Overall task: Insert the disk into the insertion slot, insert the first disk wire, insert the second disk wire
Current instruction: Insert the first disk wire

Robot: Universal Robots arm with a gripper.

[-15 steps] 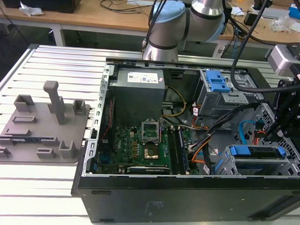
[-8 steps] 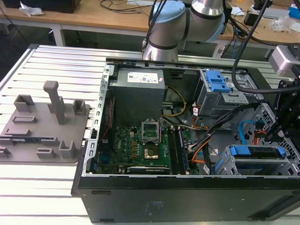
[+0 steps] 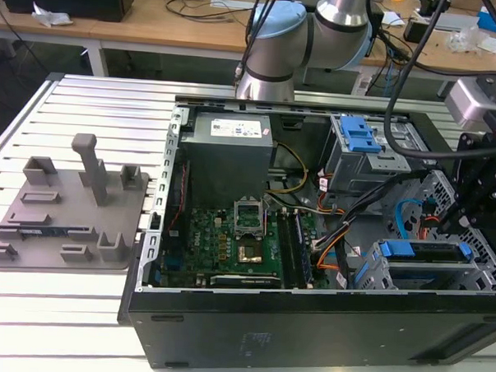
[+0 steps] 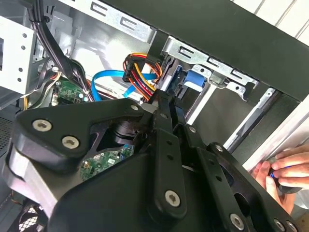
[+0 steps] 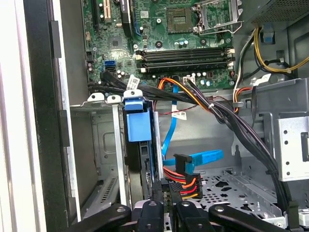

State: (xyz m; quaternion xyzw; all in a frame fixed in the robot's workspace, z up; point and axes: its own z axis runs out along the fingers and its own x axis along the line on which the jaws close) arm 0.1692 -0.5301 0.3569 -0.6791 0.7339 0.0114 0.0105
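The disk (image 3: 425, 250), dark in its bright blue frame, sits inside the low grey metal slot (image 3: 392, 279) at the near corner of an open computer case (image 3: 307, 337), toward the exterior view's right. In the first wrist view the disk's blue tab (image 5: 139, 122) stands up between the slot's thin metal walls (image 5: 104, 145).

Just beside the disk lie a bundle of orange, red, yellow and black wires (image 5: 182, 181) ending in a black plug, and a flat blue cable (image 5: 198, 158) with an angled plug. The black claw (image 5: 163, 205) is at the coloured bundle's plug; whether it is apart or clamped cannot be told.

Farther off are the green circuit board (image 3: 229, 235) and a taller grey cage (image 3: 361, 141) with a blue latch. A person's hands hold a small dark object, away from the case. The case stands on a slatted counter (image 3: 95, 105), beside a grey fixture plate (image 3: 65, 219).
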